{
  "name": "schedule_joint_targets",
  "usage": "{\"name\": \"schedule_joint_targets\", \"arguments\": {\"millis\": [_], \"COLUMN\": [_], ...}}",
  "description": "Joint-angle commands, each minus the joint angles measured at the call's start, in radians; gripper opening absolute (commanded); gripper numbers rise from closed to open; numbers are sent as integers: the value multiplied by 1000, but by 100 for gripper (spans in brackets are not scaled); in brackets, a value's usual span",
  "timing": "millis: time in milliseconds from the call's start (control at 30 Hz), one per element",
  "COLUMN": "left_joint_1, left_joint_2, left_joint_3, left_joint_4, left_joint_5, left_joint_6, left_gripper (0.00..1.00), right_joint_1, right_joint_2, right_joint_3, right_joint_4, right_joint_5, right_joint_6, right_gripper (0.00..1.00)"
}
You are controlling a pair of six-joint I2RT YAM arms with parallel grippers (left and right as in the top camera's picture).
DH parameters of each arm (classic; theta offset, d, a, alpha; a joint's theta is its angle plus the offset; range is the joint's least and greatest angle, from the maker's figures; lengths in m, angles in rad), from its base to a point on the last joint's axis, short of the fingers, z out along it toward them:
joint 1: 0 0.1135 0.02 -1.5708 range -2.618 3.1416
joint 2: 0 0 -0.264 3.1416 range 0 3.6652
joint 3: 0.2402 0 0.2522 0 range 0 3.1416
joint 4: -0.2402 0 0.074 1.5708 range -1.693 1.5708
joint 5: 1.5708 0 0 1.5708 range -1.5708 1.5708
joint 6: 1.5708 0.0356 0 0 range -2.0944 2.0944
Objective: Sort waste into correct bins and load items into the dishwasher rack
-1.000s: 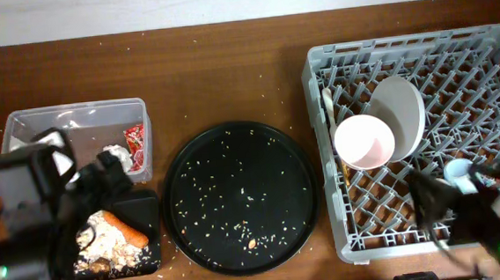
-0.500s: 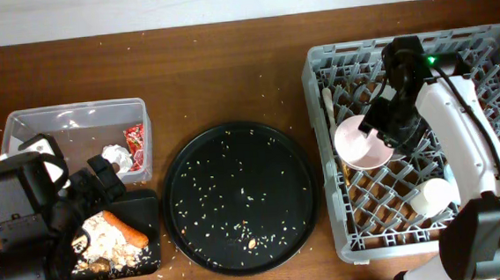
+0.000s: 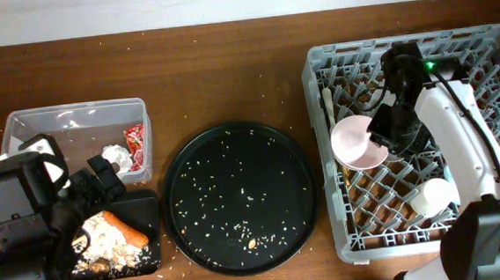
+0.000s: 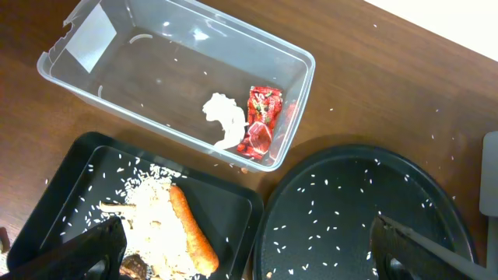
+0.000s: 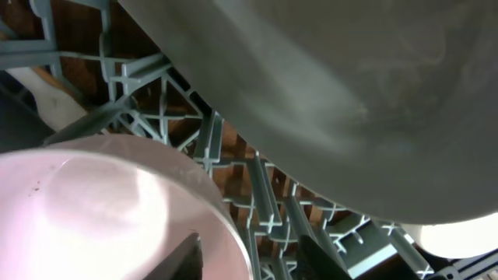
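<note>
Since half a second ago the bowl (image 3: 356, 143) has tipped a little toward the round tray (image 3: 235, 185), showing more of its hollow. The right gripper (image 5: 249, 253) has barely shifted above it, and the left arm has not moved. The bowl sits in the rack (image 3: 388, 223), in the part nearest the round tray. The spoon (image 3: 327, 108) lies alongside it and the cup (image 3: 435, 196) stands farther from the round tray. Seen from the wrist, the right jaws stand apart astride the bowl's rim, one finger inside and one outside, not visibly pinching it. The plate (image 5: 350, 93) fills the view just beside them.

The step looks like settling the bowl among the pegs. To do it well, make sure the rim is caught between two rows and leans steadily before backing off. Then draw the jaws straight off the rim without dragging it, keeping clear of plate and spoon.

Across the round tray from the rack, the left gripper (image 4: 247, 233) hangs with jaws wide and empty above the shallow tray (image 4: 62, 194). The wrapper (image 4: 263, 117) and tissue (image 4: 224, 124) lie in the tub (image 4: 156, 62).
</note>
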Motion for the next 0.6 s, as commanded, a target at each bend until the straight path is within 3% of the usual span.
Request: {"name": "schedule_joint_targets", "arguments": {"millis": [0,167,233,367,567], "left_joint_1": [7,7,7,7,7], "left_joint_2": [-3,-3,-3,-3,-3], "left_joint_3": [5,5,5,5,5], "left_joint_4": [-1,-1,-1,-1,-1], "left_joint_5": [-14,-14,-14,-14,-14], "left_joint_6": [16,16,16,16,16], "left_gripper": [99,99,99,99,99], "right_joint_1": [-9,-8,-9,-10,-10], "right_joint_2": [77,77,77,77,77], "right_joint_3": [-81,-116,-159,-176,-198], "right_joint_4": [8,37,71,74,67], "right_joint_5": [-97,-132,-152,-153,-129], "right_joint_6": [-58,-94,-95,-101,-122], "right_gripper": [27,33,33,20,26]}}
